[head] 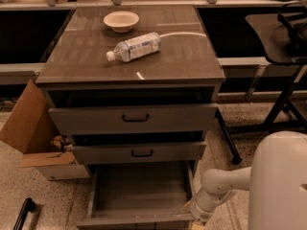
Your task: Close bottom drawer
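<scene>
The bottom drawer (139, 195) of the grey cabinet stands pulled far out, its long box empty inside; its front panel runs along the picture's bottom edge and its handle is cut off from view. My gripper (197, 224) hangs low at the drawer's front right corner, mostly below the picture's edge. My white arm (218, 190) reaches to it from the right.
The top drawer (134, 119) and the middle drawer (140, 152) are slightly open. A water bottle (134, 47) and a bowl (121, 20) lie on the cabinet top. An open cardboard box (36, 138) stands left. A black table stands right.
</scene>
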